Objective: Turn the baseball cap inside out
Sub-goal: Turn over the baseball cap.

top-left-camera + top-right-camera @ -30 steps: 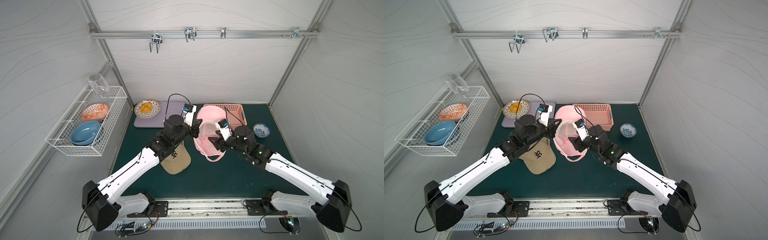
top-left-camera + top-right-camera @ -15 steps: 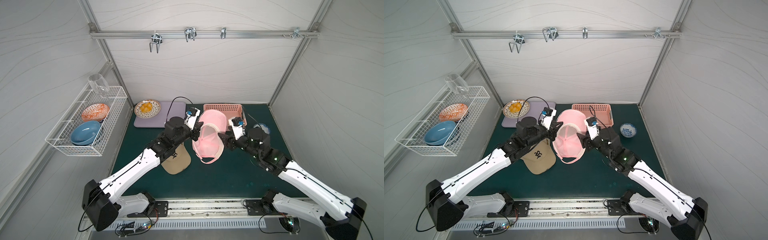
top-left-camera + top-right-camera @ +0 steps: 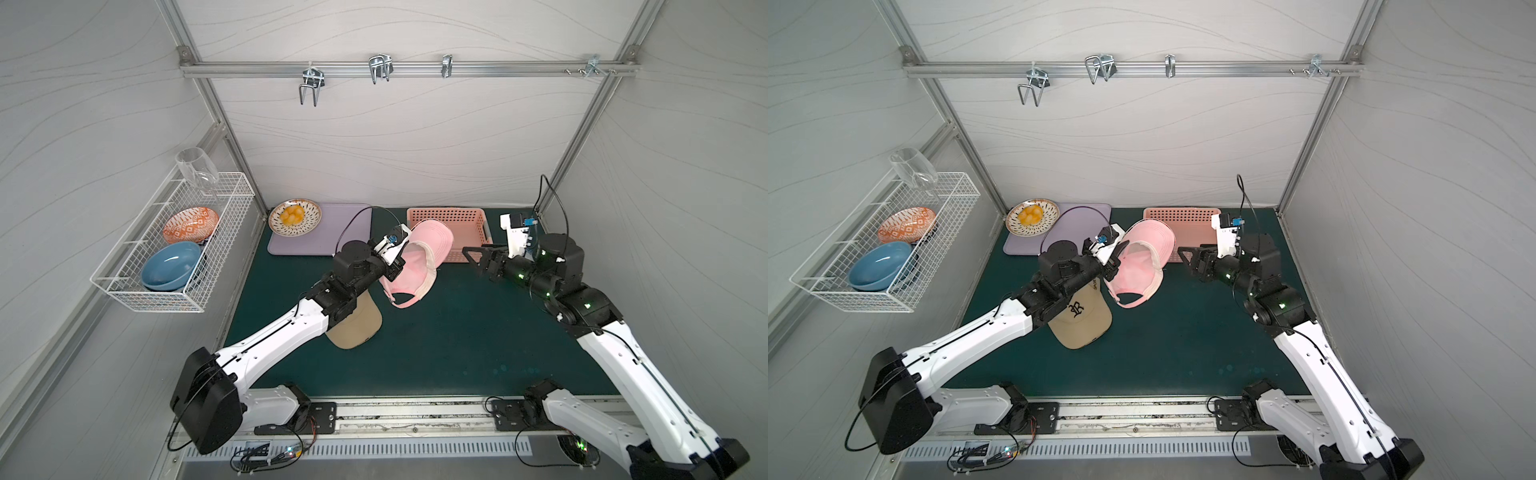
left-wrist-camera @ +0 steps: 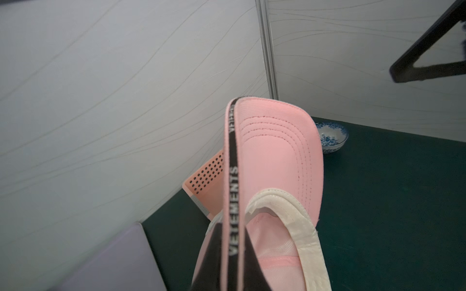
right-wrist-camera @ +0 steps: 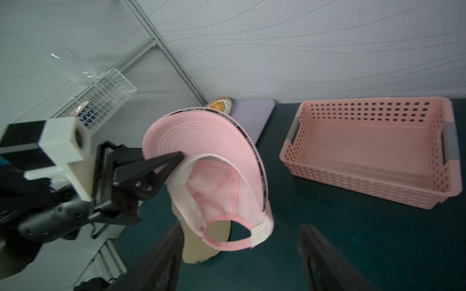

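Right wrist view: your left claw (image 5: 176, 157) pinches the pink cap (image 5: 222, 186) by its brim, so its hollow faces your spread right claw (image 5: 240, 228).

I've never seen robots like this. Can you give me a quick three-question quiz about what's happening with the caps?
1. True or false: the right gripper is gripping the pink cap.
2. Which part of the pink cap does the left gripper pinch? A) brim B) back strap C) crown
3. Fill in: the second cap, lying on the table, is ____ coloured.
Key: 1 false; 2 A; 3 tan.
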`<state>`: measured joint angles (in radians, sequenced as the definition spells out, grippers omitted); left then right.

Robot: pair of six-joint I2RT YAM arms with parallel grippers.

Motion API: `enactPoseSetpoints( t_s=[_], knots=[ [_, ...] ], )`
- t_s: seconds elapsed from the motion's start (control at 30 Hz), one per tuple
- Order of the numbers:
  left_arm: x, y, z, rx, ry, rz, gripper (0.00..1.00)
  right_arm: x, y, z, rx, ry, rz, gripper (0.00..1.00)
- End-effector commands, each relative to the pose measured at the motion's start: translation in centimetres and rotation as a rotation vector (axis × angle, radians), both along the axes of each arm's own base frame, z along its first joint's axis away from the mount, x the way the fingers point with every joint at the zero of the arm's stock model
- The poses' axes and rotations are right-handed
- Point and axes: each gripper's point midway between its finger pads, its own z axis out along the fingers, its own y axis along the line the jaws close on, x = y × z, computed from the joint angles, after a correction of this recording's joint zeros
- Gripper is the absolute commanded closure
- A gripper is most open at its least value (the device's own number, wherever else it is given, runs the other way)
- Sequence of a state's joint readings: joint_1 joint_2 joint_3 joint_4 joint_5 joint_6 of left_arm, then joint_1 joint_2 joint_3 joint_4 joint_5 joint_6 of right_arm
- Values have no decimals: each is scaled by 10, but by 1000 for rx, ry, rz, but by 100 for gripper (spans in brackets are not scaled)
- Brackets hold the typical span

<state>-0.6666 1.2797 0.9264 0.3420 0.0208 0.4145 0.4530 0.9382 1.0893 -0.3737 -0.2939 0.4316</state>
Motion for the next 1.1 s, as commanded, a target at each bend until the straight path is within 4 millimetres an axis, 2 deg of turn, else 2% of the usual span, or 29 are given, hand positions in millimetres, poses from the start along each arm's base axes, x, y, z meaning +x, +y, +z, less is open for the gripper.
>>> enactPoseSetpoints(
  t_s=[0.0,0.1,0.23,0.37,0.57,0.73,0.9,1.07],
  knots=[
    [3,-5,50,-3,-286,-1,100,-17,19,-2,148,238,95,24],
    [1,-16,48,71,-355,-2,100,-17,34,0,240,341,148,24],
    [-13,-29,49,136,-481,-25,100,-10,43,1,314,410,157,25],
    [-23,-37,47,174,-539,-39,100,-3,46,4,356,420,149,25],
    [-21,-42,34,217,-556,-18,100,-3,46,8,384,399,153,25],
    [-32,-47,31,224,-590,-53,100,5,40,-2,381,421,89,26],
    [-50,-54,26,249,-668,-114,100,14,38,-12,411,451,46,32],
    [-68,-61,15,318,-749,-186,100,20,37,-26,400,489,27,46]
  ],
)
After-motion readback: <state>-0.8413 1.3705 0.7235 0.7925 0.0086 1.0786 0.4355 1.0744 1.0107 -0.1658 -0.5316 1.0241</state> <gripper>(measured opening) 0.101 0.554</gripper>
